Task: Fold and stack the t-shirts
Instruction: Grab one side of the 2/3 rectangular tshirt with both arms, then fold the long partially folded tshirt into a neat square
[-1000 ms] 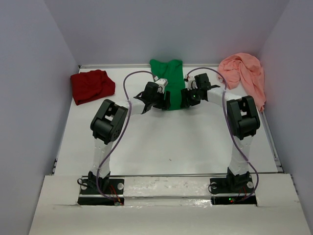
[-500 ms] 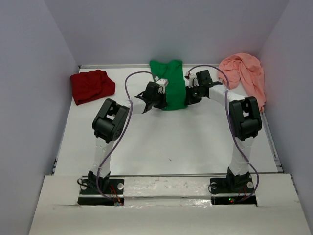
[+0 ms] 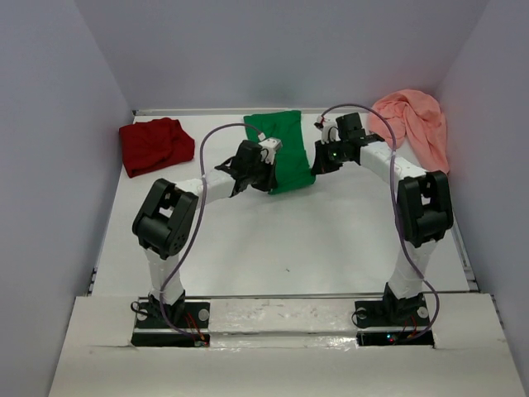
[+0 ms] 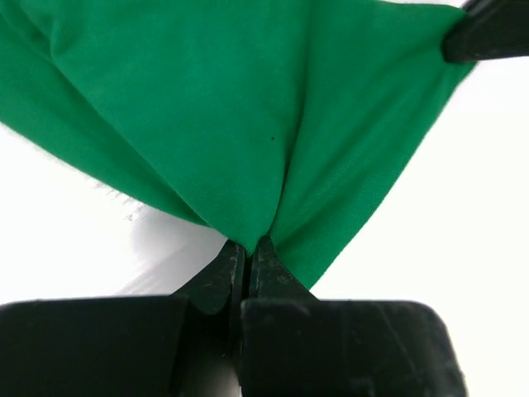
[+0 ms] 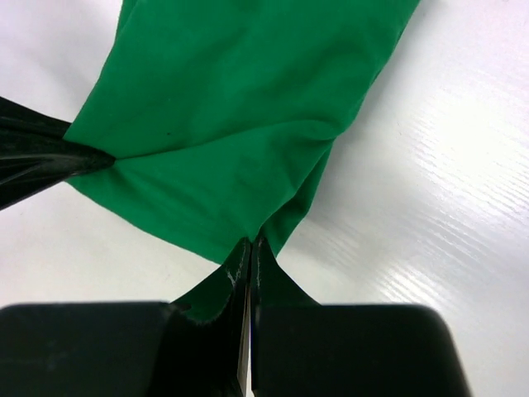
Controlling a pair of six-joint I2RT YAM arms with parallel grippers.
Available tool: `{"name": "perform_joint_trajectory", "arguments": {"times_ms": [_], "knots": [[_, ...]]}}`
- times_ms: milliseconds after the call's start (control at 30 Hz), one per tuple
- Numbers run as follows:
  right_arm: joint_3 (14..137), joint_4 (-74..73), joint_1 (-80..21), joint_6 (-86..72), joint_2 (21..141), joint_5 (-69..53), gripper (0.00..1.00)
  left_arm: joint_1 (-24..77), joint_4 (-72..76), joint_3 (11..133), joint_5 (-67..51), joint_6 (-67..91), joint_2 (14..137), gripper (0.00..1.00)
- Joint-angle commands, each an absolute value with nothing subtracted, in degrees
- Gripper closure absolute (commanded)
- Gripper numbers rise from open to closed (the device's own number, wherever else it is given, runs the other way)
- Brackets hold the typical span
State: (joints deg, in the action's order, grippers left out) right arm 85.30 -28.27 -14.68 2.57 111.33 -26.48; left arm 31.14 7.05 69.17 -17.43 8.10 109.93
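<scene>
We see left tool (image 4: 248, 245) and right tool (image 5: 250, 241) clamped on bright green cloth t-shirt (image 3: 283, 150). Flanking it, dark red cloth t-shirt (image 3: 155, 145) and salmon-pink cloth t-shirt (image 3: 412, 124) lie crumpled. Nothing stacked yet, we judge.

1. Top view: bright, even, diffuse light; the white table (image 3: 331, 240) looks almost overexposed.
2. Left wrist view: green shirt (image 4: 248, 107) in sharp focus — soft grey shadow beneath its edge.
3. Right wrist view: faint streaked sheen on the table — black fingers (image 5: 216, 285) featureless and slightly soft.
</scene>
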Motion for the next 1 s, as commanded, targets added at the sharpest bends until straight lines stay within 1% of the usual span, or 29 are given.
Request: {"name": "perform_joint_trajectory", "arguments": {"times_ms": [0, 167, 333, 467, 500, 600, 767, 967], "knots": [[85.1, -28.3, -14.2, 2.8, 104.6, -27.4, 1.00, 30.6, 3.8, 67.3, -19.9, 4.5, 102.1, 1.00], [85.0, -29.3, -14.2, 2.3, 100.6, -30.1, 1.00, 30.2, 2.2, 67.1, -23.2, 3.5, 97.1, 1.00], [88.1, -29.7, -14.2, 3.2, 100.5, -30.1, 1.00, 27.4, 2.4, 69.0, -23.6, 3.9, 95.6, 1.00], [93.4, -29.6, -14.2, 2.2, 104.9, -30.6, 1.00, 24.4, 3.0, 71.5, -24.2, 5.1, 97.7, 1.00], [94.7, -29.5, -14.2, 1.8, 107.7, -30.8, 1.00, 23.6, 3.2, 72.8, -23.6, 5.9, 98.3, 1.00], [101.7, -29.5, -14.2, 1.2, 112.7, -30.3, 1.00, 21.2, 4.0, 75.6, -21.5, 6.4, 101.1, 1.00], [114.7, -29.7, -14.2, 0.5, 124.5, -27.5, 1.00, 19.3, 4.7, 81.4, -16.4, 4.5, 106.7, 1.00], [128.7, -31.9, -14.7, 0.2, 135.8, -26.4, 1.00, 18.4, 4.2, 91.4, -16.0, 3.3, 113.8, 1.00]]}}
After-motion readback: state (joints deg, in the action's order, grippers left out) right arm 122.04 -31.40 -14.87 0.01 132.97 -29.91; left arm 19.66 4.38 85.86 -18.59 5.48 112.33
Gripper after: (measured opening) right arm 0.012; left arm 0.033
